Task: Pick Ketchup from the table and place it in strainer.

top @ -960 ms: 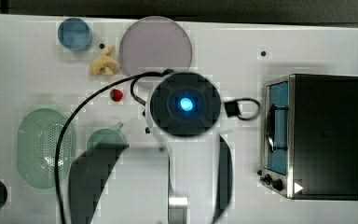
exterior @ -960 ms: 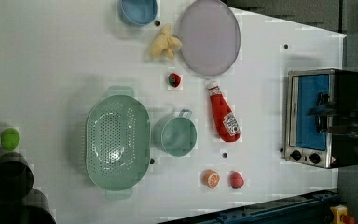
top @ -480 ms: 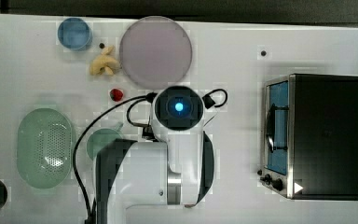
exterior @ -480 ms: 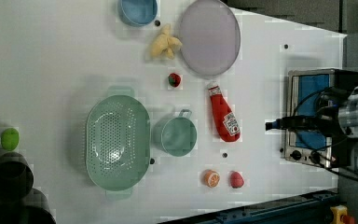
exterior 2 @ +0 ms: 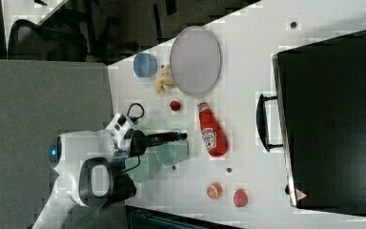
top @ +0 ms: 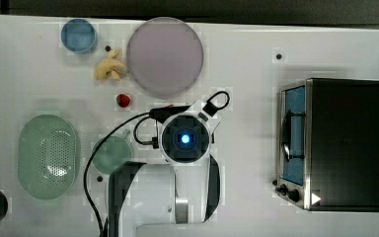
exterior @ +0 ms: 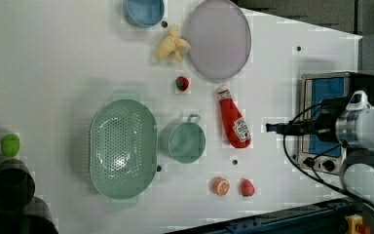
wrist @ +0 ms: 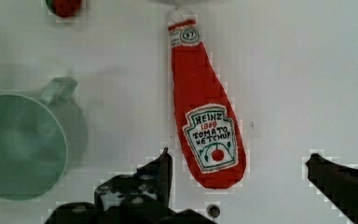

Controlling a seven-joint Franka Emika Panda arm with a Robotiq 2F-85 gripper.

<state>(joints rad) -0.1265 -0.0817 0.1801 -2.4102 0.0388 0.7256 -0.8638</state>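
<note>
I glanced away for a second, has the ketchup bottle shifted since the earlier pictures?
No. In the left view the Ketchup lies flat, where it lay before, between the round green cup and the toaster oven, white tip toward the purple plate.

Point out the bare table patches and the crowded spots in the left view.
Bare: the wide stretch above the strainer, left of the banana; also between the plate and the toaster oven. Crowded: the cup, Ketchup and strawberry cluster mid-table.
</note>
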